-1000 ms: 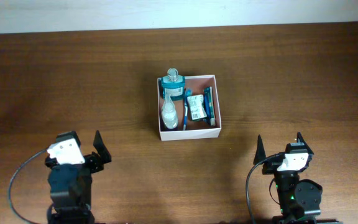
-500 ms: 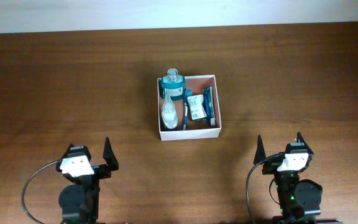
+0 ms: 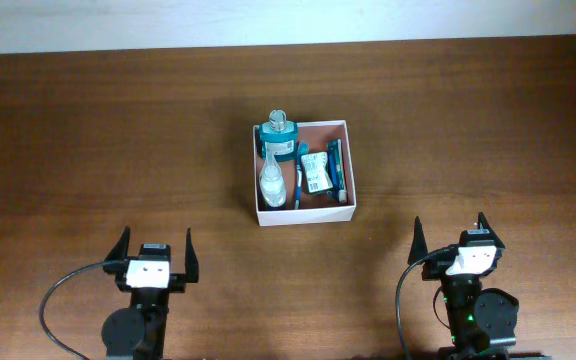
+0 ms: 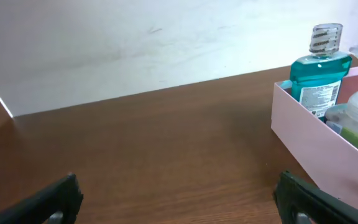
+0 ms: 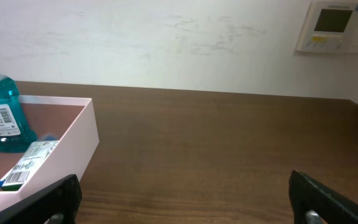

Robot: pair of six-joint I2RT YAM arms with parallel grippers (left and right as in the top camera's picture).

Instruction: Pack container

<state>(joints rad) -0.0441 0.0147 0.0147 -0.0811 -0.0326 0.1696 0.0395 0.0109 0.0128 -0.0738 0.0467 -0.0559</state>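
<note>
The container [image 3: 302, 216], a shallow square box with white walls and a pinkish inside, sits at the table's middle. It holds a teal bottle [image 3: 278, 134], a clear pump bottle [image 3: 271, 180], a blue toothbrush [image 3: 298, 180] and small packets [image 3: 318, 175]. The box also shows in the left wrist view [image 4: 309, 146] and the right wrist view [image 5: 82, 143]. My left gripper [image 3: 154, 256] is open and empty near the front edge, left of the box. My right gripper [image 3: 450, 236] is open and empty at the front right.
The wooden table [image 3: 118, 130] meets a white wall at the back. A wall thermostat [image 5: 331, 26] shows in the right wrist view.
My left arm has swung from facing left to facing straight ahead, settling near the front edge. The right arm and the container have not moved.
</note>
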